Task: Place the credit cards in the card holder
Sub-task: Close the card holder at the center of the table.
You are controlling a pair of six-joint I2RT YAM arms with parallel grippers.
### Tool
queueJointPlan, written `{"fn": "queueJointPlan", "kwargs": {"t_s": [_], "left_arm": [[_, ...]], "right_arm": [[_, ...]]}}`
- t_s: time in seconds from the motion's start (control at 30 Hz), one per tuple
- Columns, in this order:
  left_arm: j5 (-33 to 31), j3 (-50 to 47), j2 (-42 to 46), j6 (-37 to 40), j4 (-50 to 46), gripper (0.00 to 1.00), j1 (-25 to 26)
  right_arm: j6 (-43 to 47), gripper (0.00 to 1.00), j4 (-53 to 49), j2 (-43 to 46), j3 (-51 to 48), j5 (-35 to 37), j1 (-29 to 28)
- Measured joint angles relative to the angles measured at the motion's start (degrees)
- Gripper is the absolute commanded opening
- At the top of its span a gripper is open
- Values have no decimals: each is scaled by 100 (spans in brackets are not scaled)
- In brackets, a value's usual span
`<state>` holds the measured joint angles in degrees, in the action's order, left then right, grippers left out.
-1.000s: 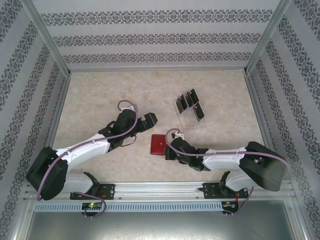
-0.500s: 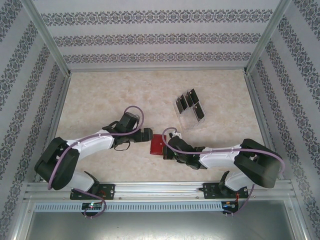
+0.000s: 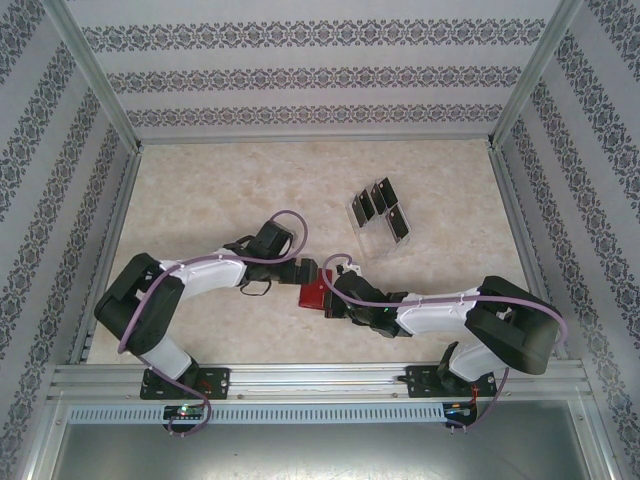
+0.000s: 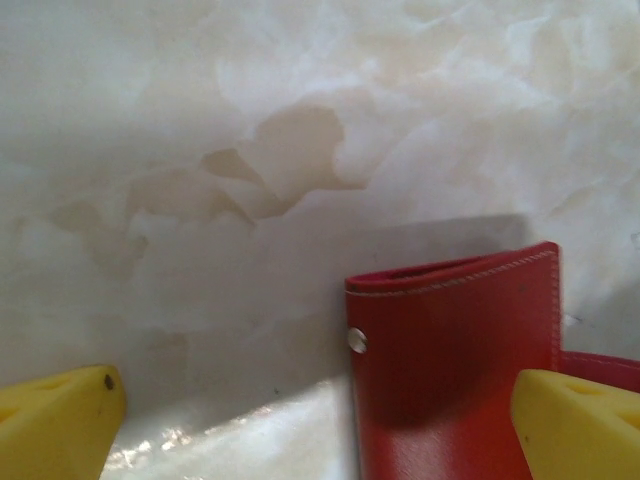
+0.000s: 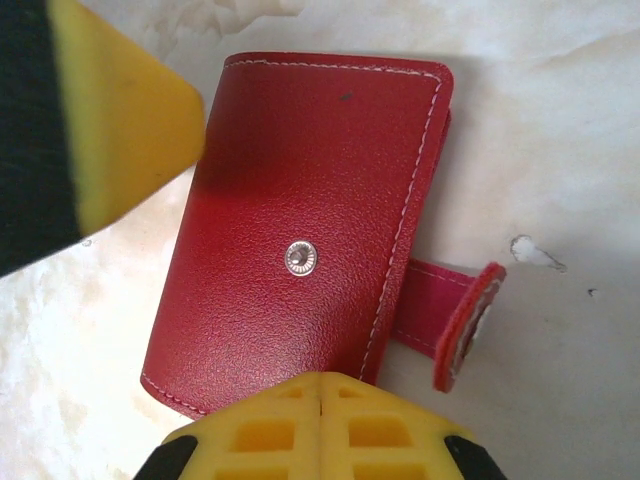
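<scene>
The card holder is a red wallet lying closed on the table between both grippers. Its snap tab hangs undone off one side, and the snap stud on the cover is bare. My left gripper is open wide, one yellow fingertip over the wallet and the other over bare table. My right gripper is shut, its tips together over the near edge of the wallet. The black credit cards stand in a clear tray behind.
The clear tray sits right of centre, well behind the wallet. A left-gripper finger hangs over the wallet's far corner in the right wrist view. Metal frame rails and patterned walls border the marbled tabletop.
My left arm has dropped until its open gripper reached the wallet. My right gripper has stayed at the wallet. The wallet has stayed put.
</scene>
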<state>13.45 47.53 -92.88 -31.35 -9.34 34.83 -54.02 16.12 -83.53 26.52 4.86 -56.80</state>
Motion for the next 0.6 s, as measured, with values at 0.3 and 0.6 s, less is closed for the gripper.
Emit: {"fn": "queueJointPlan", "kwargs": {"t_s": [0.3, 0.6], "left_arm": [[-802, 675, -492, 402, -750, 100, 223], [-1104, 704, -503, 439, -940, 100, 306]], "right_arm": [[39, 6, -1099, 984, 258, -42, 157], [219, 35, -2632, 1910, 675, -42, 780]]}}
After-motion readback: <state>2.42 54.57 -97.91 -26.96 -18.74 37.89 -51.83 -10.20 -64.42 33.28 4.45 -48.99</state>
